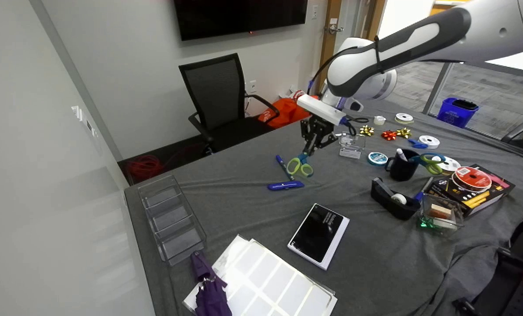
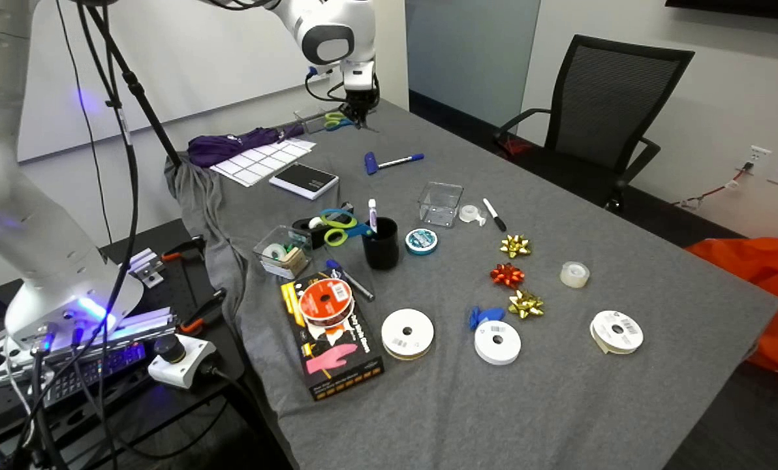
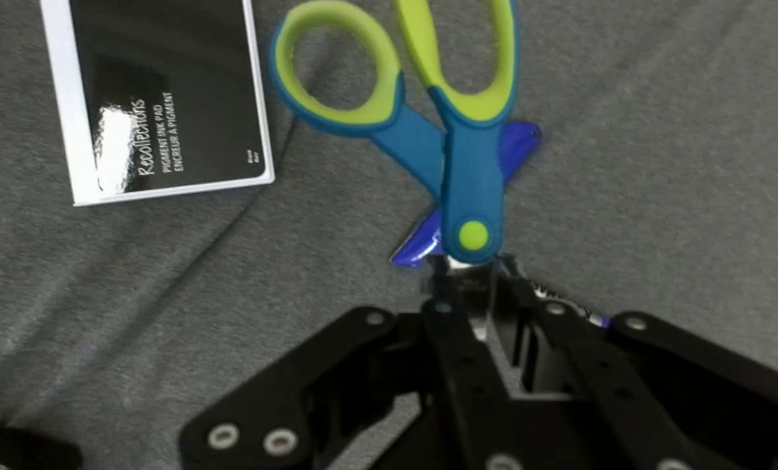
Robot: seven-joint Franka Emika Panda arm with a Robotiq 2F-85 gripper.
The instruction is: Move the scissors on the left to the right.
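The scissors, with green loops edged in blue, show in the wrist view point(image 3: 472, 183) and in both exterior views point(image 1: 304, 157) point(image 2: 339, 123). My gripper point(image 3: 472, 277) is shut on them just below the green pivot. The silvery blades run between the fingers and are mostly hidden. The handles point away from the gripper. The gripper also shows in both exterior views point(image 1: 310, 147) point(image 2: 361, 122). The scissors appear held above the table, overlapping a blue cutter-like object point(image 3: 518, 149) below. A blue-capped marker point(image 3: 572, 308) lies partly hidden behind the right finger.
A black-topped ink pad point(image 1: 319, 235) lies nearby. A black mug point(image 1: 402, 169) holds similar scissors point(image 1: 432, 163). A tape dispenser point(image 1: 393, 199), a transparent compartment tray point(image 1: 173, 219), a purple umbrella point(image 1: 211, 294) and label sheets point(image 1: 266, 281) are on the table. Several ribbon spools and bows lie farther along.
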